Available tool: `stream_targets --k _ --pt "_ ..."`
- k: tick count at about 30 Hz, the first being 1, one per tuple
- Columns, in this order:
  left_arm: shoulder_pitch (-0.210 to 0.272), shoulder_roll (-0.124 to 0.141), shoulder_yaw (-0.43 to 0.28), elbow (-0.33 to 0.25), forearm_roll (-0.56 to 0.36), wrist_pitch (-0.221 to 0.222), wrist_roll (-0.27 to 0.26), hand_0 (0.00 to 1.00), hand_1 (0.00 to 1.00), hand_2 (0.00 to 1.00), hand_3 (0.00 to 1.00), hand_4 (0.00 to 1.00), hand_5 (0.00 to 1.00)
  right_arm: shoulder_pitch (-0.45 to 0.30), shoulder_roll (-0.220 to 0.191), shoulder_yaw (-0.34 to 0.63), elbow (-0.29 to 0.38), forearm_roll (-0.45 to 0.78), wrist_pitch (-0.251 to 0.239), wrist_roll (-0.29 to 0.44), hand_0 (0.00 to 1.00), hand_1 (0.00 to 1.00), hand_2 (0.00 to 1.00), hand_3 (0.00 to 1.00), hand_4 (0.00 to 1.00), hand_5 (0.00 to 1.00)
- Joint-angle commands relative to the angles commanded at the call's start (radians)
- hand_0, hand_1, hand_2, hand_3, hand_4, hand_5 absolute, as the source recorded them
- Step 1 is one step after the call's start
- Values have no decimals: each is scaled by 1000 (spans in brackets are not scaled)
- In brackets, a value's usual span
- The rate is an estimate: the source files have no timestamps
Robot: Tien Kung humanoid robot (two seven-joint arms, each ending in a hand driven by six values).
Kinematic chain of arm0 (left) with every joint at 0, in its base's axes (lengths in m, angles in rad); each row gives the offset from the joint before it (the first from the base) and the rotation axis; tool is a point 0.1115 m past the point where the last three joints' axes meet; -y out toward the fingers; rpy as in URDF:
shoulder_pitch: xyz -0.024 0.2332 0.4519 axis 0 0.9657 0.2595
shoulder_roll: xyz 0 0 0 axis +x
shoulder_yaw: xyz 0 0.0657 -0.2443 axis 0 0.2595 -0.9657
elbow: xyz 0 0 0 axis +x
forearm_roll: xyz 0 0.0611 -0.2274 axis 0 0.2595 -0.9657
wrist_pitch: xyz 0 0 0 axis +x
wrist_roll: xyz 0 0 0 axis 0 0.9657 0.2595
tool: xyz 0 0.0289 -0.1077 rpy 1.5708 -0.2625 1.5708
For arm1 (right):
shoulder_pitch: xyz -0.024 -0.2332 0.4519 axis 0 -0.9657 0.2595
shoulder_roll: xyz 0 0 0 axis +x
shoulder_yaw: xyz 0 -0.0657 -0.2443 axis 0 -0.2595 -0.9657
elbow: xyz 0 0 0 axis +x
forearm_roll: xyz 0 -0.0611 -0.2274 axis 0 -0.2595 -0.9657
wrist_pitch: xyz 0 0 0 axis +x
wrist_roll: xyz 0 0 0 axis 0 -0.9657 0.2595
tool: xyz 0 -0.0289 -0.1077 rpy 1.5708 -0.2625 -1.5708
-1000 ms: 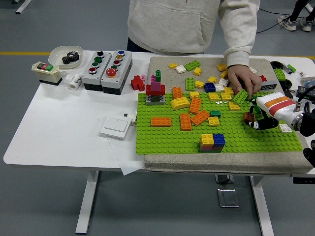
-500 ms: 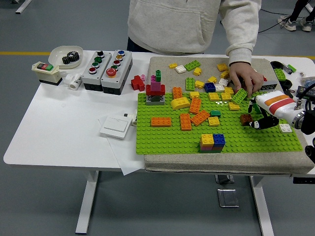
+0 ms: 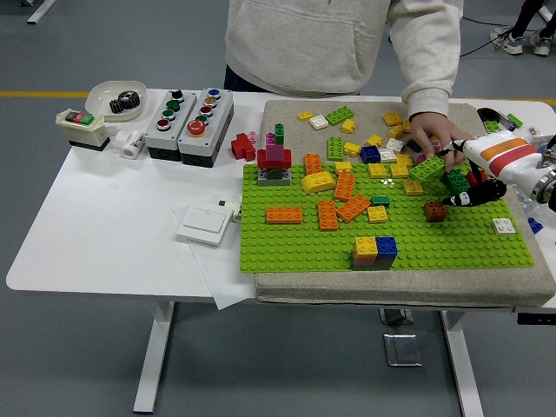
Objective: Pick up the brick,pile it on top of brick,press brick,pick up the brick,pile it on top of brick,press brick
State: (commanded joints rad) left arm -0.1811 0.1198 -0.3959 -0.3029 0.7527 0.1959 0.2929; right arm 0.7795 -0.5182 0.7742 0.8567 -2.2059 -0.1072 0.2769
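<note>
A small brown brick [image 3: 435, 211] sits alone on the right part of the green baseplate [image 3: 295, 243]. My right hand [image 3: 469, 193], white with an orange stripe and black fingers, hovers up and to the right of it, open and holding nothing. A low stack of yellow, blue and orange bricks [image 3: 375, 250] stands near the plate's front edge. At the far side a person's hand [image 3: 434, 135] rests on a light green brick [image 3: 424, 169] just left of my hand. A dark green brick [image 3: 456, 182] lies beside my fingers.
Orange and yellow bricks [image 3: 339, 195] are scattered over the plate's middle, and a red and magenta tower [image 3: 274, 161] stands at its back left. Loose bricks [image 3: 347, 122] lie on the grey mat behind. Button boxes [image 3: 188, 113], a white switch [image 3: 204, 223] and a bowl [image 3: 117, 97] occupy the left.
My right hand has let go of the brown brick and drawn back up and to the right. The person's hand shifted slightly on the light green brick.
</note>
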Motion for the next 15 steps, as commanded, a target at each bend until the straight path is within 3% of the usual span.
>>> stream_targets --k 6,15 --pt "4 1 3 0 -4 1 -2 693 728 740 596 690 661 0 -26 0 40 -27 25 13 187 142 233 782 998 564" --pt "4 0 6 3 -14 4 -5 693 729 740 596 689 661 -28 -85 -13 153 -46 31 27 195 143 233 777 998 552"
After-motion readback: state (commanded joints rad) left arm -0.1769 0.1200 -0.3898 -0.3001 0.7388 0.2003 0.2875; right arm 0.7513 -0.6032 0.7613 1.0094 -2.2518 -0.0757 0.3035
